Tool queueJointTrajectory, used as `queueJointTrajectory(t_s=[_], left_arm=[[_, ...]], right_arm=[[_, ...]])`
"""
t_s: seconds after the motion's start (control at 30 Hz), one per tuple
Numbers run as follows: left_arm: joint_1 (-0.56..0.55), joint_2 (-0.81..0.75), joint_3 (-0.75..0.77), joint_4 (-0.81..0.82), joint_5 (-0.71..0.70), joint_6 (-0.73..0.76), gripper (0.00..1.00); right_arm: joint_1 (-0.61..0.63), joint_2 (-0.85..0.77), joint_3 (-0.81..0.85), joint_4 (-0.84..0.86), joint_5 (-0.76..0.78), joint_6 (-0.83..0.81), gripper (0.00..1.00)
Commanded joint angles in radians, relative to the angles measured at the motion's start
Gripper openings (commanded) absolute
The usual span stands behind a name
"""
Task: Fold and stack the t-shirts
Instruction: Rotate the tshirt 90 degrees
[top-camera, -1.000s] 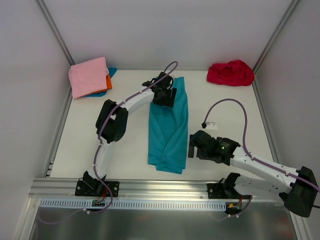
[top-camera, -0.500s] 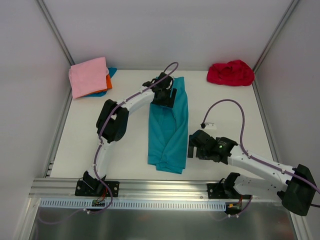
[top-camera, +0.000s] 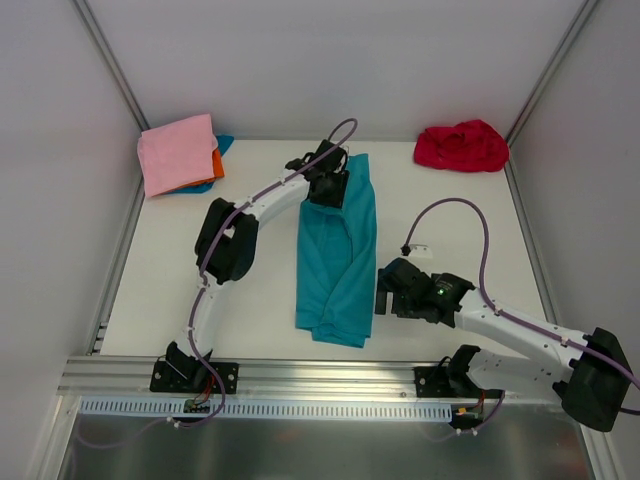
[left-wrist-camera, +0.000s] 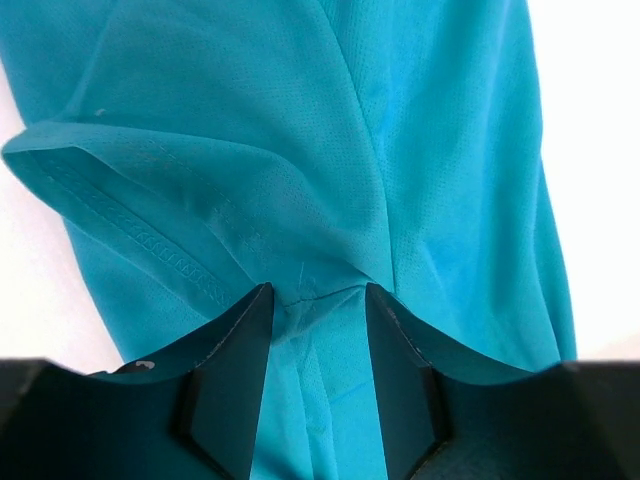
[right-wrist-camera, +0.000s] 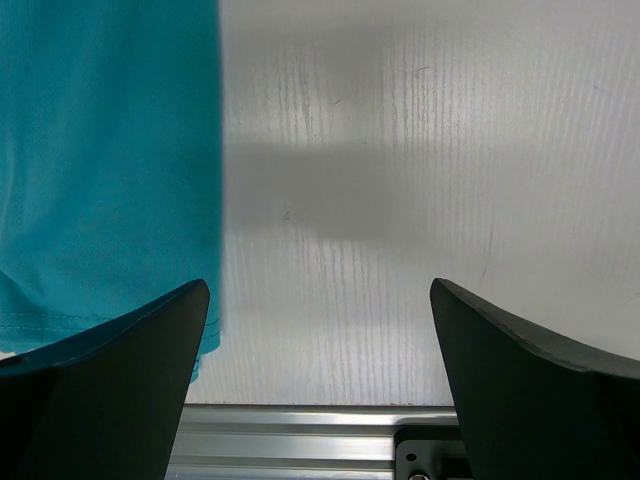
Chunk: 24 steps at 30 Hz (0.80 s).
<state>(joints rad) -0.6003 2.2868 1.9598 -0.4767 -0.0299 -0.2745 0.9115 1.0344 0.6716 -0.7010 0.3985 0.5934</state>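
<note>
Centrally on the white table, the teal t-shirt was pictured laid out as a long strip folded lengthwise, running from the far side toward the near edge, with one layer lapped diagonally over another. The left gripper was stretched out to the strip's far end, where it was pressed down onto the cloth. In the left wrist view, a pleat of the teal fabric was seen gathered between the two dark fingers but not yet pinched there, with a stitched hem curling away to one side; the left gripper was thus still closing on the garment. The right gripper was held low just beside the strip's near right edge, apart from it. Its jaws were spread wide over bare tabletop with nothing between them, the teal edge being seen by the right wrist camera at one fingertip only, and a metal rail below. In the far left corner, a folded pink t-shirt was stacked on an orange t-shirt and a blue t-shirt, both showing only at their edges. A red t-shirt was left crumpled in the far right corner, well apart from both arms.
</note>
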Motion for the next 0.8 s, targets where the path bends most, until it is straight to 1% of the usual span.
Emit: queueJointTrajectory(t_s=[0.0, 0.13, 0.2, 0.23, 0.27, 0.3, 0.33, 0.53, 0.77], left_arm=[[0.010, 0.014, 0.033, -0.007, 0.013, 0.008, 0.43], [0.011, 0.023, 0.028, -0.013, 0.015, 0.008, 0.43], [0.011, 0.025, 0.025, -0.013, 0.019, 0.005, 0.41], [0.011, 0.026, 0.022, -0.013, 0.021, 0.004, 0.34], [0.013, 0.026, 0.022, -0.014, 0.021, 0.004, 0.25], [0.013, 0.023, 0.019, -0.014, 0.021, 0.004, 0.08], [0.013, 0.022, 0.019, -0.016, 0.019, 0.004, 0.01], [0.016, -0.019, 0.002, -0.016, -0.005, 0.015, 0.00], [0.046, -0.053, 0.007, -0.020, -0.019, 0.026, 0.00]], right_arm=[[-0.013, -0.002, -0.006, 0.000, 0.007, -0.010, 1.00], [-0.020, -0.005, -0.009, 0.003, 0.002, -0.014, 0.99], [-0.025, -0.004, -0.012, 0.006, -0.001, -0.017, 1.00], [-0.025, -0.004, -0.015, 0.006, -0.003, -0.017, 1.00], [-0.026, -0.004, -0.015, 0.008, -0.006, -0.018, 1.00], [-0.028, -0.002, -0.015, 0.009, -0.006, -0.018, 0.99], [-0.031, 0.000, -0.015, 0.011, -0.007, -0.018, 1.00], [-0.031, 0.009, -0.018, 0.018, -0.012, -0.021, 1.00], [-0.033, 0.019, -0.015, 0.024, -0.020, -0.023, 1.00]])
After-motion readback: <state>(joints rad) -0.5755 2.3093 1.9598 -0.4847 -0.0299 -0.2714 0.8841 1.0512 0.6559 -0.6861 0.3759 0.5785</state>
